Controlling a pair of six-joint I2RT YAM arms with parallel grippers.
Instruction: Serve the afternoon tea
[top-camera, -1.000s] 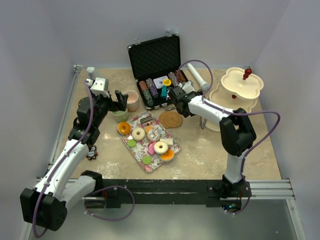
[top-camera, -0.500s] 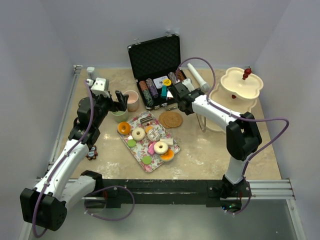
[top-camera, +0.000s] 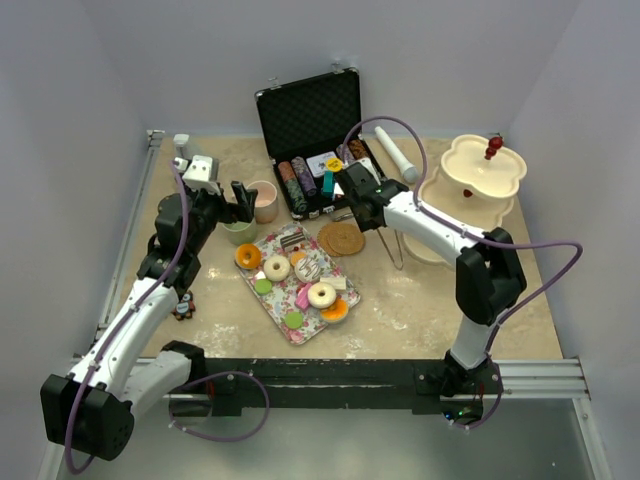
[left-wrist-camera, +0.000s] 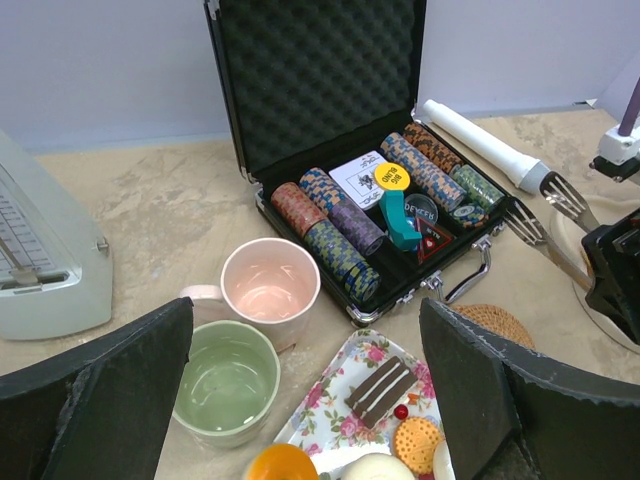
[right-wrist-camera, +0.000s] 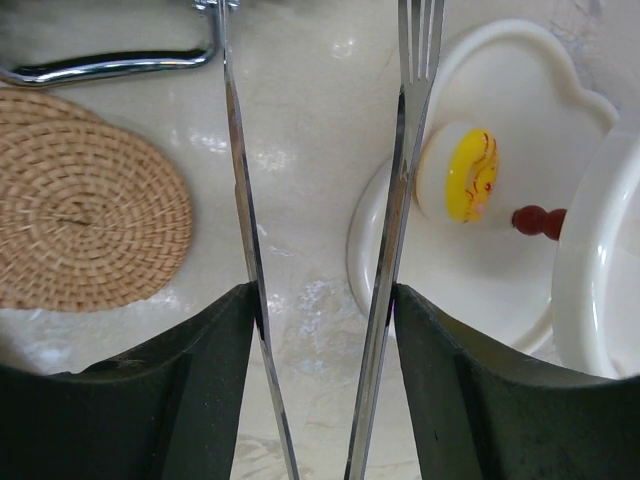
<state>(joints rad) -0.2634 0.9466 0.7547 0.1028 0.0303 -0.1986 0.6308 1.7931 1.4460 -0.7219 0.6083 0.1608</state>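
Mostly the toy sweets lie on the floral tray at the middle of the table; one yellow piece sits on the cream stand. The pink cup and the green cup stand side by side beneath the left hand, its fingers apart. The right hand is clamped on metal tongs.

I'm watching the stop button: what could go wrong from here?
The tongs in the right gripper end close to the tiered stand; a swing might knock the yellow sweet there. The open left gripper hangs by the green cup, tight beside the pink cup, so grabbing one could nudge the other.
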